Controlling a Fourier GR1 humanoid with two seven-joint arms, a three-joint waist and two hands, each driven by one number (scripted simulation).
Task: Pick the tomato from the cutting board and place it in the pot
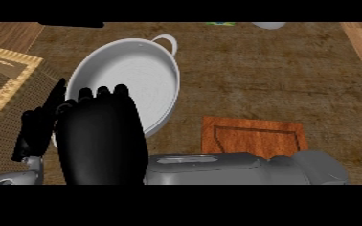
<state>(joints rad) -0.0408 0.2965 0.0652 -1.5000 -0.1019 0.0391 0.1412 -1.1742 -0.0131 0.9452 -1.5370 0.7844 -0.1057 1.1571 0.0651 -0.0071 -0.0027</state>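
Observation:
The white pot (141,62) stands on the counter at upper left, and its visible inside holds nothing. My right forearm reaches in from the lower right, with my right hand (99,134) above the pot's near rim, back toward me and fingers curled downward. No tomato shows; the curled hand hides whatever it holds. The wooden cutting board (254,136) lies at lower centre right, bare where it shows, its near edge covered by my forearm. My left hand (35,129) rests open at the left edge, fingers up.
A woven basket with a yellow border (14,72) lies at the far left. A pale round object (268,25) and a small green thing (222,24) sit at the counter's far edge. Brown counter stretches to the right of the pot.

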